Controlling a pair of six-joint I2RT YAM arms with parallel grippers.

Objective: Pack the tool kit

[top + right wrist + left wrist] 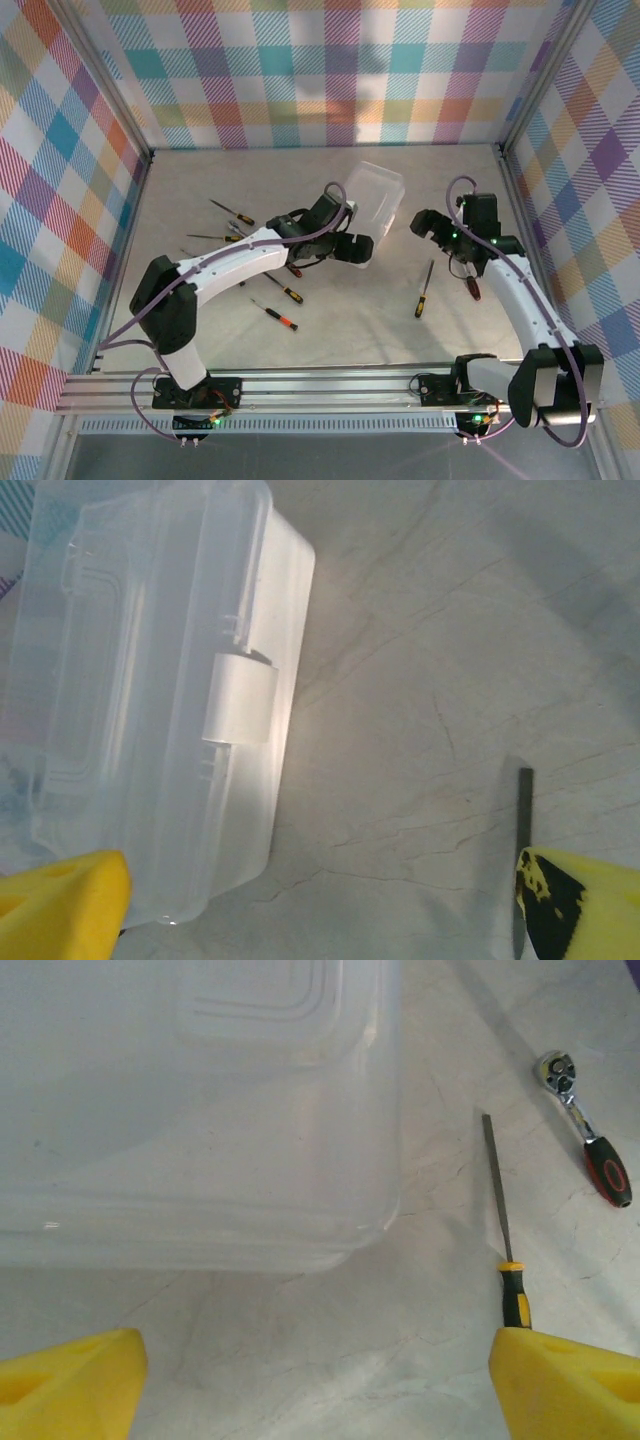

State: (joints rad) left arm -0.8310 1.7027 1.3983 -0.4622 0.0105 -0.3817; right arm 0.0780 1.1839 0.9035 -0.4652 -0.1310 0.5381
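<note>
Wide open and empty: left gripper (315, 1360), right gripper (325, 880). Seems at opening the box (130, 630); needs catching its latch (240, 698) next.

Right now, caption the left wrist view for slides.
Open left gripper faces a clear box; screwdriver and ratchet lie beside it.

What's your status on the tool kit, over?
Both open: left gripper, right gripper, facing clear box. Box ungripped, looks latched shut. Loose screwdrivers and ratchet on table.
</note>
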